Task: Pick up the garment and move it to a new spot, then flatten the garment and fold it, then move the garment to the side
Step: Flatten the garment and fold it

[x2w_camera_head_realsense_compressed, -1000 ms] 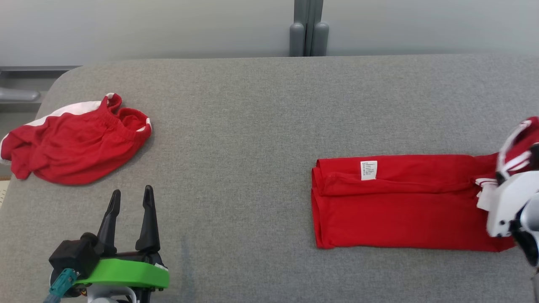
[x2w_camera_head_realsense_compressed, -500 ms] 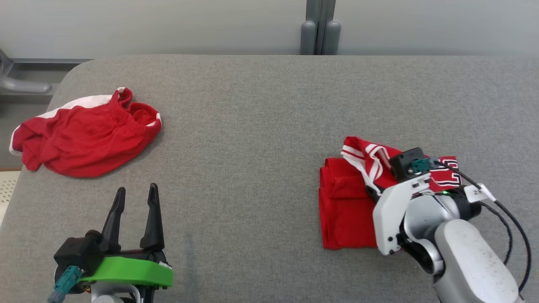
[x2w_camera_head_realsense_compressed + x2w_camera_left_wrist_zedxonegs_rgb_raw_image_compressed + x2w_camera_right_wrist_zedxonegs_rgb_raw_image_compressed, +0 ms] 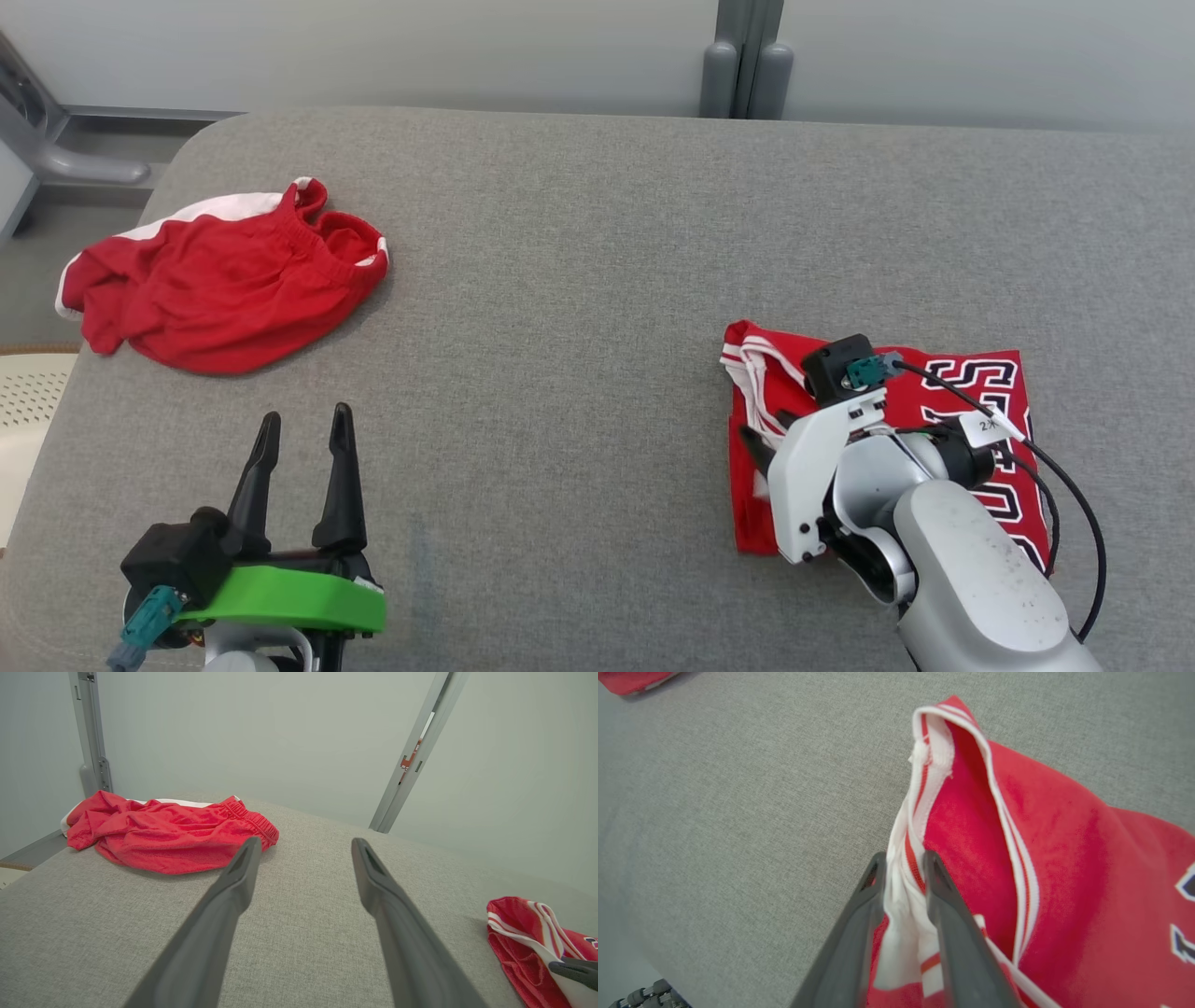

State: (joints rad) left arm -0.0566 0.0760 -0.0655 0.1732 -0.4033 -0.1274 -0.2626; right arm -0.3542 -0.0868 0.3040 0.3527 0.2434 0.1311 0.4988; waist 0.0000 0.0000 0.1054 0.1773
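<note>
Seen from the head, a folded red jersey lies at the right of the grey table, with the right gripper at its left edge and crumpled red shorts far left. The left wrist view shows the left gripper spread wide over the table. In the right wrist view, the right fingers are opening around the jersey's white trim.

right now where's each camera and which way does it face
head view: on the head, facing forward and down at the grey table; left gripper lower left, right gripper at the red jersey.
left wrist view: on the left wrist, facing along its open fingers toward the wall.
right wrist view: on the right wrist, facing down its fingers at the red jersey's trim.
shared: head and left wrist both show the red shorts.
</note>
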